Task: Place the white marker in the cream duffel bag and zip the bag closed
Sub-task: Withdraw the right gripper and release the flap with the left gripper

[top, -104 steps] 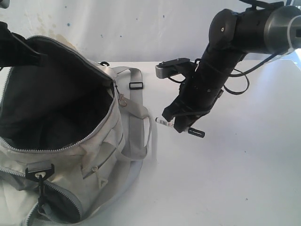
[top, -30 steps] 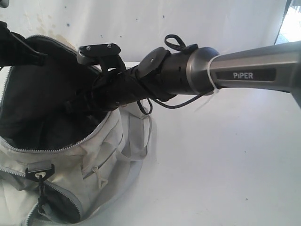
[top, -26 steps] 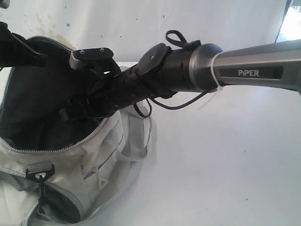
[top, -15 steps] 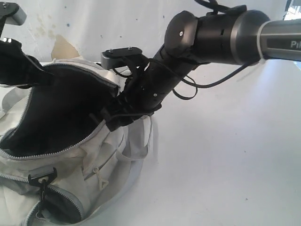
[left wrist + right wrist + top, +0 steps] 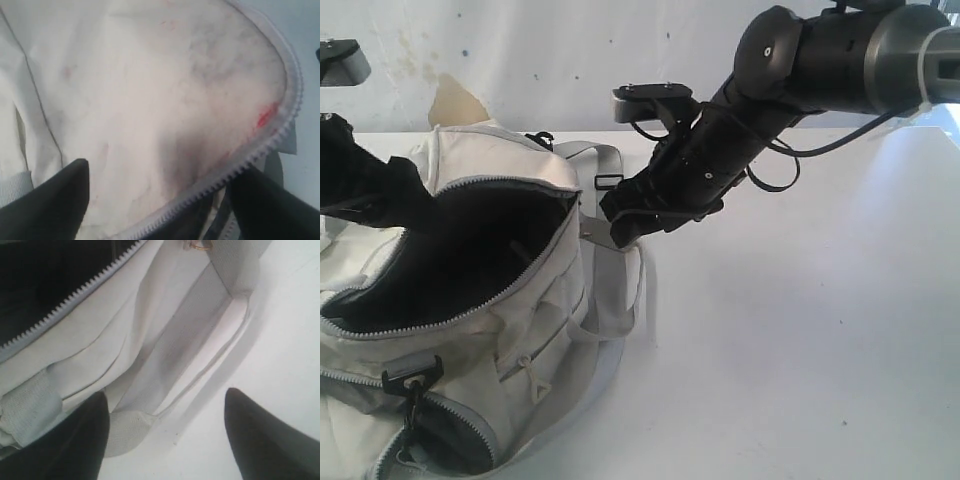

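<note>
The cream bag (image 5: 520,330) lies on the white bench (image 5: 800,350) with its main zipper (image 5: 535,270) undone and its mouth gaping. The lining inside is so dark that little in there can be made out, but the white marker shows faintly inside the mouth, near its right rim. The bag's near end is cut off by the lower left edge of the exterior view.

The left hand (image 5: 165,172) is released, its two fingers wide apart over the stained cream cloth at the zipper's edge. From outside it is only a dark mass, partly cut off. The right hand (image 5: 165,395) is also released and holds nothing, hovering above the grey strap (image 5: 610,290) beside the bag.
</note>
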